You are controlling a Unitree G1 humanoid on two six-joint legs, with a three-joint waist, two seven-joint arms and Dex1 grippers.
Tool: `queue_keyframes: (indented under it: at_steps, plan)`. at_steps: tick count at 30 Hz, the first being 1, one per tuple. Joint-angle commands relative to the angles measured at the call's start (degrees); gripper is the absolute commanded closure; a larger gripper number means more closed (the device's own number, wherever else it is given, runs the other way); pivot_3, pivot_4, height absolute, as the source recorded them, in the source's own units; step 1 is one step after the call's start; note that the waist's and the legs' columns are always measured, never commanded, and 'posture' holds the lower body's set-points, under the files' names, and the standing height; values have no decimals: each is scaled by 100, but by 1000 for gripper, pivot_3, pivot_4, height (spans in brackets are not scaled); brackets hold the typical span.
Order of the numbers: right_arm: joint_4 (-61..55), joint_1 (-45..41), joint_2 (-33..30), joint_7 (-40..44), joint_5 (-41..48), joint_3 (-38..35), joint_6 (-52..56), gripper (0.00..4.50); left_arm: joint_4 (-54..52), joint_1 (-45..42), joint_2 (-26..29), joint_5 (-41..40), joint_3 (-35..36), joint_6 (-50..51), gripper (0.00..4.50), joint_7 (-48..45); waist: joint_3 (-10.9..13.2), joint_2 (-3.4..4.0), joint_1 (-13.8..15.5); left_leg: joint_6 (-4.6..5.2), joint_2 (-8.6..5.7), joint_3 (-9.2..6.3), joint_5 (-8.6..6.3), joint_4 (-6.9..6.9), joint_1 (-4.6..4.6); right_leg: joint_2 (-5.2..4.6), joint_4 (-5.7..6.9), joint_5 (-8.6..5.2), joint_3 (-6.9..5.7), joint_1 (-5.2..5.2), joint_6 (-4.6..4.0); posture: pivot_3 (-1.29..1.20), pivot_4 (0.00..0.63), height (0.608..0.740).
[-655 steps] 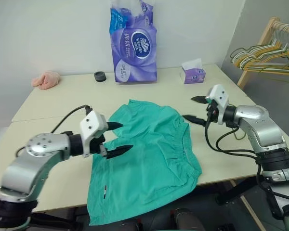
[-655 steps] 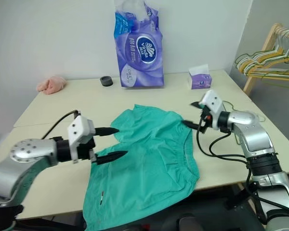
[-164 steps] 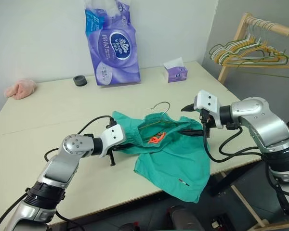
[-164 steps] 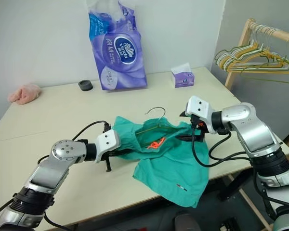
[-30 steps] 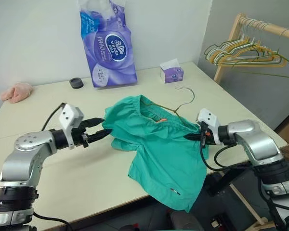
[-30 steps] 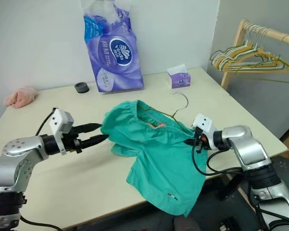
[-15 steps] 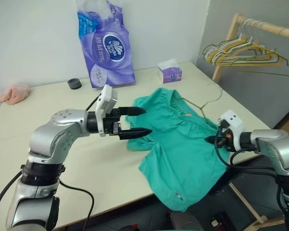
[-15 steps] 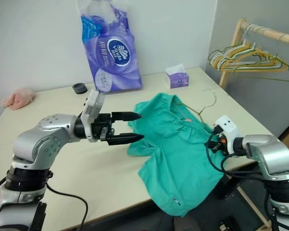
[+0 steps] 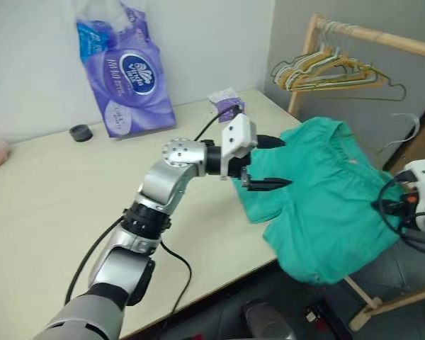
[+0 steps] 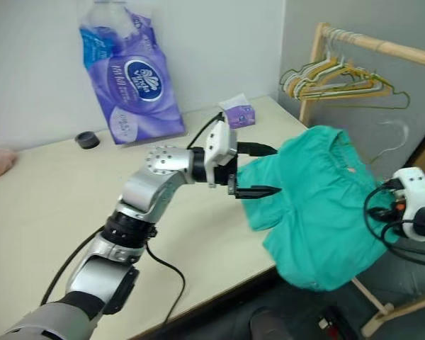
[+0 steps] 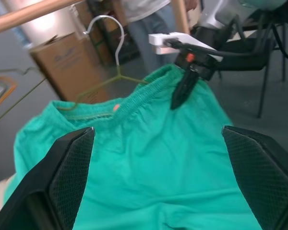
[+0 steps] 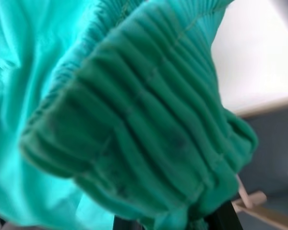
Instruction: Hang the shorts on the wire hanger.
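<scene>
The teal shorts [image 9: 324, 202] hang in the air past the table's right edge, one leg still trailing over the corner. My right gripper [image 9: 380, 206] is shut on their gathered waistband [image 12: 134, 120], seen from the left wrist as a black finger pinching the elastic. The wire hanger [image 11: 116, 52] sits inside the waist, with its curled hook sticking up above the band. My left gripper [image 9: 287, 163] is open and level, pointing at the shorts from the table side, with its fingers [image 11: 62, 182] spread wide and holding nothing.
A wooden rack [image 9: 326, 67] with a bunch of hangers stands behind the shorts on the right. On the table [image 9: 71, 205] are a purple tissue pack [image 9: 124, 71], a small tissue box [image 9: 223, 103] and a black roll [image 9: 79, 132]. A cardboard box [image 11: 67, 57] stands beyond.
My left gripper, open wide, swung right after the shorts. My right gripper carried the shorts and hanger right, off the table edge. The camera turned right too.
</scene>
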Motion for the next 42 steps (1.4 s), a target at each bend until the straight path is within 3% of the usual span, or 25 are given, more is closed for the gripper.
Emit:
queue_keyframes:
  at_steps: [1, 9, 14, 19, 24, 31, 42]
  plan:
    - [356, -380, -181, -335, -91, -261, -225, 4500, 180, -427, -302, 153, 13, -247, 22, 168, 13, 4, -115, 4, 0, 6, -3, -1, 0, 0, -1, -2, 4, 2, 4, -570, 81, 740]
    - [1939, -1892, -542, -1113, -475, 181, -736, 4500, 813, -1038, -999, 730, -66, -847, 22, 637, 88, 43, -379, 62, -15, 42, -38, -4, 44, 0, -60, -8, 11, 77, 36, -557, 99, 740]
    - [3917, -3447, -827, -1230, -975, 1042, -1758, 4500, 1112, -1270, -1155, 958, -81, -1142, 22, 750, 209, 51, -462, 73, -36, 54, -47, -9, 103, -12, -72, -26, 25, 137, 71, -533, 114, 740]
    - [6074, -4940, -866, -1306, -1578, 1711, -2943, 4500, 1236, -1491, -1297, 907, 22, -1107, 22, 773, 315, 54, -507, 76, -64, 61, -48, -8, 104, -42, -69, -34, 32, 142, 94, -506, 124, 740]
    - [7633, -5921, -866, -1497, -2087, 2077, -3993, 4500, 1360, -1730, -1374, 840, 119, -1136, 22, 731, 389, 51, -500, 76, -74, 75, -48, -4, 105, -52, -66, -31, 44, 141, 104, -483, 135, 740]
    - [8628, -6207, -925, -1919, -2579, 2227, -4899, 4500, 1463, -1985, -1503, 867, 199, -1146, 22, 830, 501, 41, -485, 76, -75, 85, -48, -3, 105, -51, -66, -31, 53, 143, 114, -441, 156, 740]
    - [8901, -6172, -879, -2303, -2728, 2046, -5224, 4500, 1317, -1920, -1522, 880, 163, -1047, 22, 867, 557, 36, -366, 76, -75, 183, -48, -3, 132, -42, -75, -21, 159, 140, 180, -398, 168, 740]
